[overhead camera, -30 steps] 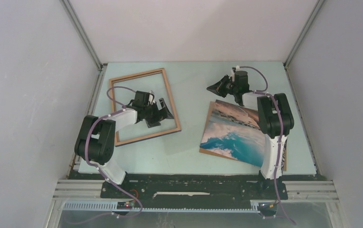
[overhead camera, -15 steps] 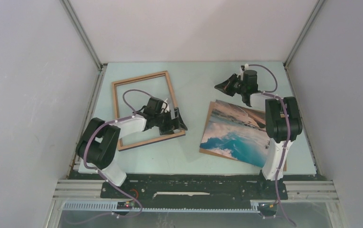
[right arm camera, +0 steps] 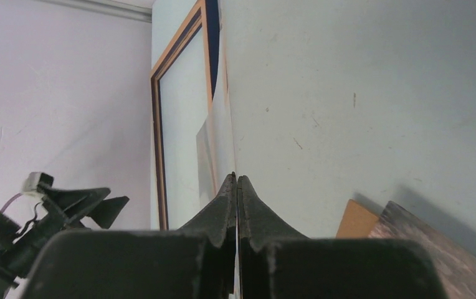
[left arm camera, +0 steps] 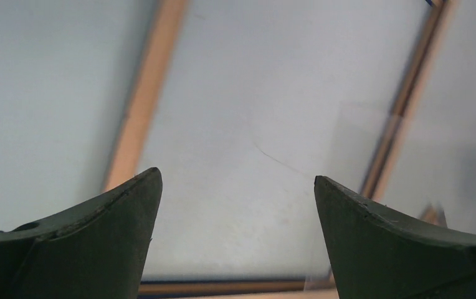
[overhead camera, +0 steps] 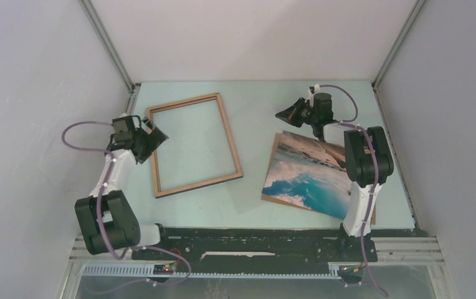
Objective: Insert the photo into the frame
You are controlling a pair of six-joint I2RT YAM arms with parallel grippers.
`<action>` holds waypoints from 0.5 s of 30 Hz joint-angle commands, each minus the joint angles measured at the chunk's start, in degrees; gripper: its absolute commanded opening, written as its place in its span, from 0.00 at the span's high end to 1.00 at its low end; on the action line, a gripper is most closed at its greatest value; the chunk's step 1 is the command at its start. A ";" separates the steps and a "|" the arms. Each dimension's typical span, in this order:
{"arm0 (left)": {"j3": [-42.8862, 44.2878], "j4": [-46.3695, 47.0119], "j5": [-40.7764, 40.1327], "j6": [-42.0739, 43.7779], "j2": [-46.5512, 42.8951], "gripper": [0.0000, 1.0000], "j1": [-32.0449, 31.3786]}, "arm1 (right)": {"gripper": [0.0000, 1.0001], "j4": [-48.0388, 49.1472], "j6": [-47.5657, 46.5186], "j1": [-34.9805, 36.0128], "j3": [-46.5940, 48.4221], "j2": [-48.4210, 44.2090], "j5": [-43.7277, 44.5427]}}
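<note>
The photo (overhead camera: 304, 177) lies picture-up by the desk's (overhead camera: 254, 99) near right corner. Left of centre, the frame (overhead camera: 230, 136) lies flat, wood face up. The left pincer (overhead camera: 154, 136) hangs over its left rail, spread wide and empty. Beyond the photo's far edge, the right pincer (overhead camera: 287, 114) is pressed together.

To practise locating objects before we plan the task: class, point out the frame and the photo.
the frame (left arm camera: 144, 93), left wrist view, on a brown wooden rail.
the photo (overhead camera: 304, 177), top external view, on the blue wave of its printed face.
</note>
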 commanded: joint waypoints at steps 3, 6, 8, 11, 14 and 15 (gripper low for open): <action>7.10 1.93 -6.21 -1.94 10.61 0.00 7.74 | 1.00 1.73 1.40 4.59 3.66 3.06 2.74; 14.07 0.36 0.53 1.16 20.41 0.00 8.15 | 1.00 0.21 2.72 6.01 3.94 3.39 6.74; 15.46 1.27 5.21 1.45 24.50 0.00 8.07 | 1.00 0.16 3.49 6.31 3.92 3.54 7.82; 15.17 3.25 10.38 1.45 27.96 0.07 7.42 | 1.00 0.45 4.37 7.01 3.95 3.79 10.05; 15.80 3.22 13.15 2.18 29.95 0.13 6.46 | 1.00 1.15 5.20 7.82 5.08 4.40 12.14; 16.20 3.15 14.15 2.34 30.88 0.15 6.09 | 1.00 1.46 5.55 8.01 5.85 4.75 12.43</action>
